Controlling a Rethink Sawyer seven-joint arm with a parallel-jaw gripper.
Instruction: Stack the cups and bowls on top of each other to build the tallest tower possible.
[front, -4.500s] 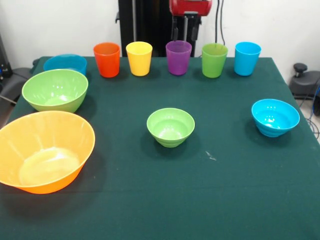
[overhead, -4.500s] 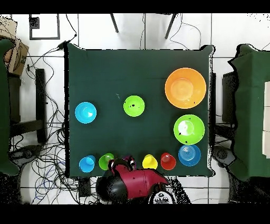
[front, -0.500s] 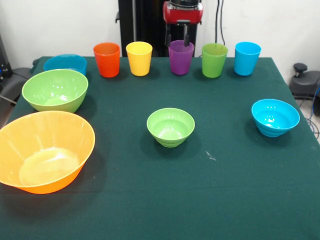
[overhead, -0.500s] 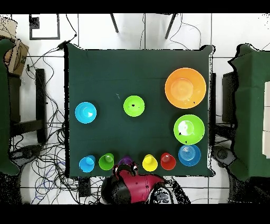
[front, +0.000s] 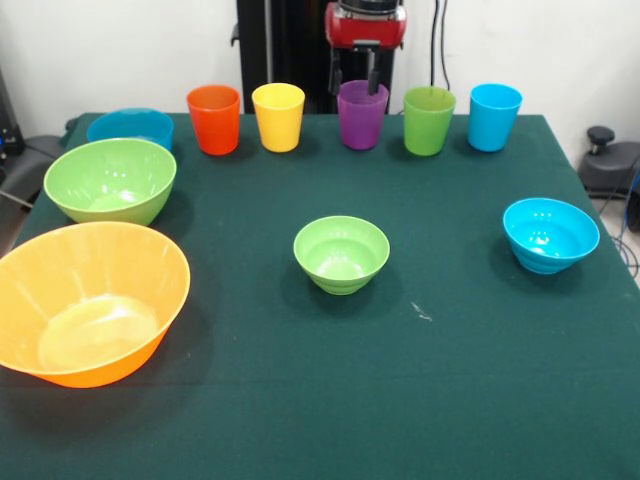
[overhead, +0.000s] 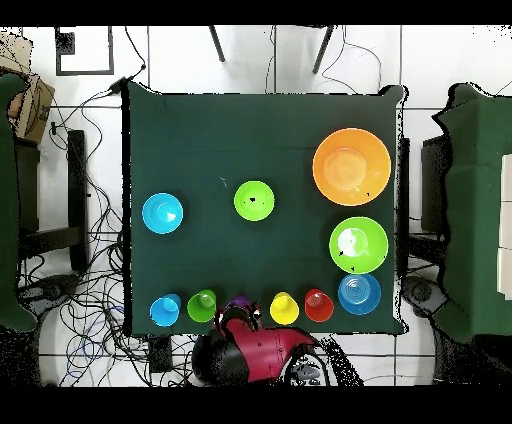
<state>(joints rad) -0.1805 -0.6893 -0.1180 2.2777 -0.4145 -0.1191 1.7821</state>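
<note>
Five cups stand in a row at the table's far edge: orange (front: 213, 120), yellow (front: 278, 117), purple (front: 362, 122), green (front: 429, 121) and light blue (front: 495, 117). My gripper (front: 355, 80) hangs over the purple cup's rim with its fingers apart; one finger (front: 372, 78) dips into the cup and the other is at its left edge. The small green bowl (front: 341, 253) sits mid-table and the small blue bowl (front: 551, 234) at the right. The large orange bowl (front: 90, 300), the medium green bowl (front: 110, 180) and the medium blue bowl (front: 130, 125) are at the left. No tower is in view.
The dark green cloth table (front: 450, 380) holds all the pieces, each standing apart from the others. The black pedestal (front: 280, 50) rises behind the cup row. In the overhead view the red arm (overhead: 262, 350) reaches to the purple cup (overhead: 238, 301).
The gripper is still over the purple cup. The cups and bowls have not moved.
</note>
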